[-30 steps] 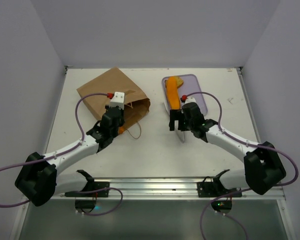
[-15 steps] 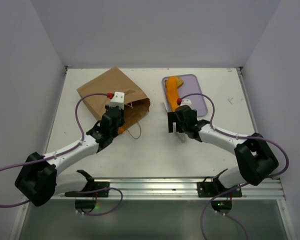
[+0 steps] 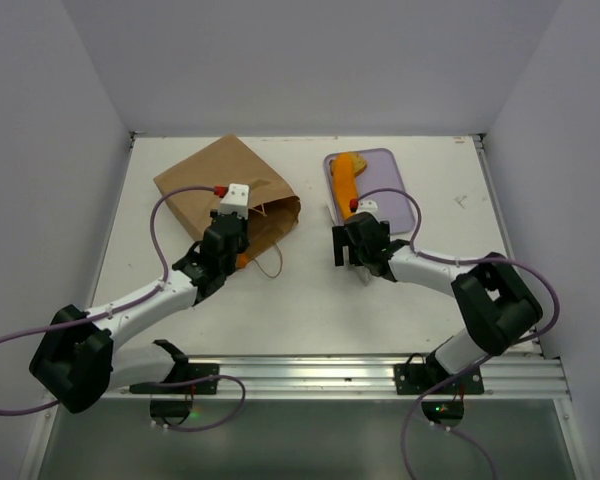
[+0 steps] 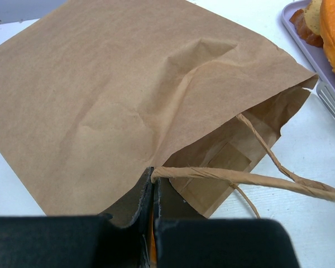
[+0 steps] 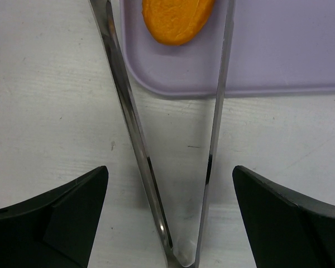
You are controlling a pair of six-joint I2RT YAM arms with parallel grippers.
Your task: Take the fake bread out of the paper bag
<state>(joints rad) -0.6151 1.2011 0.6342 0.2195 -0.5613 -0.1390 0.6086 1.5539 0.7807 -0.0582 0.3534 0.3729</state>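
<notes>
The brown paper bag [image 3: 220,185] lies flat on the left of the table, its mouth facing right. My left gripper [image 3: 238,238] is shut on the bag's [image 4: 100,100] top lip, where a string handle [image 4: 257,178] is attached. A sliver of orange shows through the slit between its fingers [image 4: 128,206], and an orange bit [image 3: 242,260] lies beside the gripper. One long piece of fake bread [image 3: 346,185] lies on the lavender tray [image 3: 395,185]. My right gripper [image 5: 170,170] is open, its fingers either side of the metal tongs [image 5: 134,139] lying on the table.
The tray's [image 5: 279,50] near edge lies just beyond the tongs, with the end of the orange bread [image 5: 176,19] on it. A loop of the bag's handle [image 3: 272,262] trails onto the table. White walls close the table on three sides.
The right arm has folded in, its elbow swinging left and farther back, and its gripper has shifted slightly left over the tongs. The left arm and the bag have not moved.
</notes>
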